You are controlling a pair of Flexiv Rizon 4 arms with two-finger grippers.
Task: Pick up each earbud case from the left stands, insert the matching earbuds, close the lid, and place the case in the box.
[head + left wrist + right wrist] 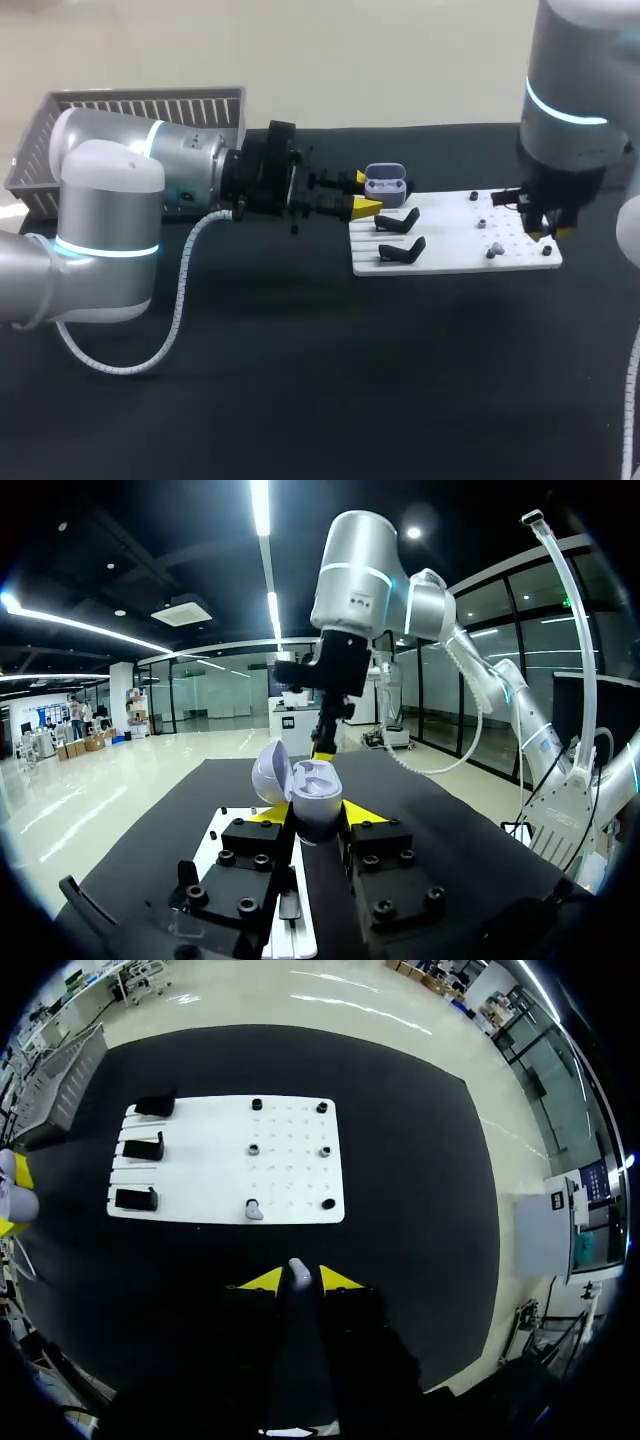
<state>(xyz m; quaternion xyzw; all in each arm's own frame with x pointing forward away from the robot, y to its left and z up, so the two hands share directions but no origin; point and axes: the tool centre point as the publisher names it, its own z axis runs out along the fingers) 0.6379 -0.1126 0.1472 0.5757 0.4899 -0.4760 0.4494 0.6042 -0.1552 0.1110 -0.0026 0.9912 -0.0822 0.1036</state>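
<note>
The black table spread wide around the white board, with a broad stretch of dark top on the board's near side and a narrower strip between its far edge and the table's back edge. The left arm lay level across the table toward the board's stand end, its cable looping down onto the cloth well short of the board. The right arm came down steeply over the board's peg end. A grey slatted basket stood well apart from the board, beyond its stand end, near the table's far corner. Three black stands sat in a row along one short edge of the board, and small dark pegs dotted the other half, the outermost close to its rim. The left gripper hung raised just above the board's stand-end edge, its fingers spread to the width of the earbud case and pressing it from both sides. The lavender case was upright with its lid tipped back and its two wells showing. The right gripper hovered by the board's peg end, close to its edge, its yellow tips drawn nearly together and pinching a small white earbud at their very end. A second, loose earbud rested on the board near that same long edge, beside one peg.
</note>
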